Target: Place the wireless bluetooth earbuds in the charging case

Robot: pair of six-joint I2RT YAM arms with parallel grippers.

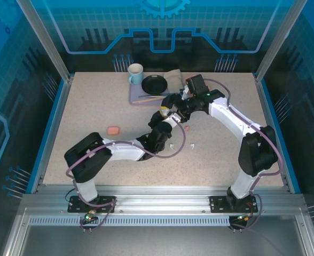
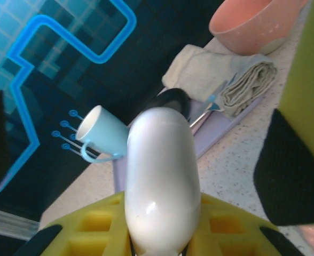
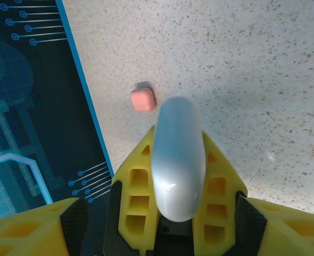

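The charging case (image 2: 159, 181) is a glossy white oval, rounded at its end. The left gripper (image 1: 163, 114) pinches it, so it juts out past those fingertips. The right gripper (image 1: 173, 108) straddles it with fingers (image 3: 74, 218) spread, pads clear of its sides. Two white earbuds (image 1: 172, 145) and a pink earbud (image 1: 187, 129) lie loose on the near side of both grippers, apart from the fingers. The table (image 1: 93, 106) is speckled beige, the walls (image 1: 18, 80) blue with circuit lines.
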